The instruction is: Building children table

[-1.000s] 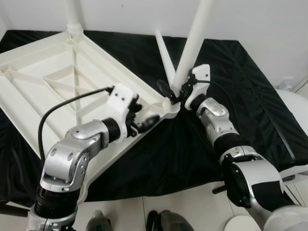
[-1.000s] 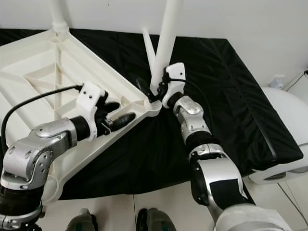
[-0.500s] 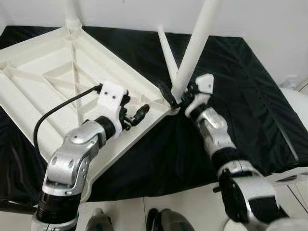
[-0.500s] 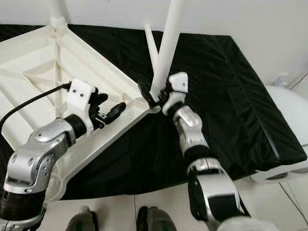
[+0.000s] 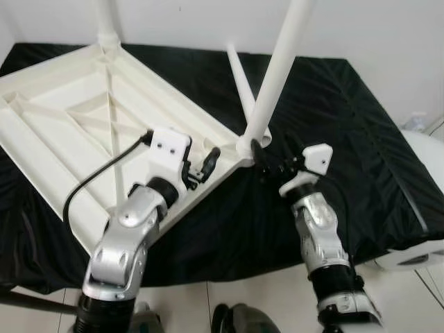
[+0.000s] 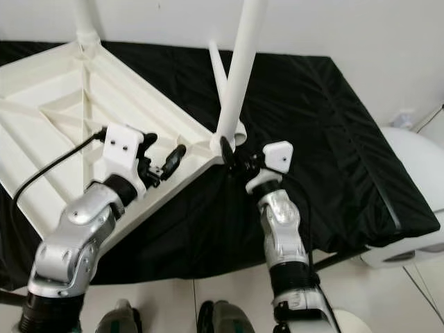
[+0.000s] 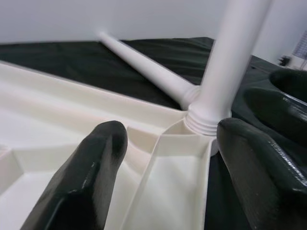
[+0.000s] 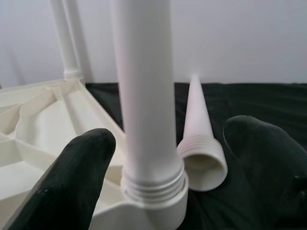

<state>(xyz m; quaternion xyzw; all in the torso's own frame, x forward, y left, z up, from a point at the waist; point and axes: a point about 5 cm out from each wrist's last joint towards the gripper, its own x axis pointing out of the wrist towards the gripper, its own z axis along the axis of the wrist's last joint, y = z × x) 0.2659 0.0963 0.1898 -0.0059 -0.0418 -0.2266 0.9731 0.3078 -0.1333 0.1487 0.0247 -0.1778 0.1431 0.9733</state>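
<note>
Your right gripper (image 5: 269,158) sits just beside the near corner of the tabletop (image 5: 62,132), fingers spread wide, gripping nothing. In the right wrist view the fingers (image 8: 72,177) flank the upright leg (image 8: 144,96) without touching it.

Your left gripper (image 5: 201,163) rests over the tabletop's edge near that same corner, also released; its fingers (image 7: 91,167) straddle a rib of the underside.

The tabletop lies upside down on the black cloth (image 5: 361,125), ribs up. The upright leg stands in the corner socket (image 8: 153,199), long axis near vertical. A second leg (image 5: 105,24) stands at the far corner. A loose leg (image 5: 239,80) lies on the cloth behind the socket, threaded open end toward the corner, tapered end pointing away toward the wall.
</note>
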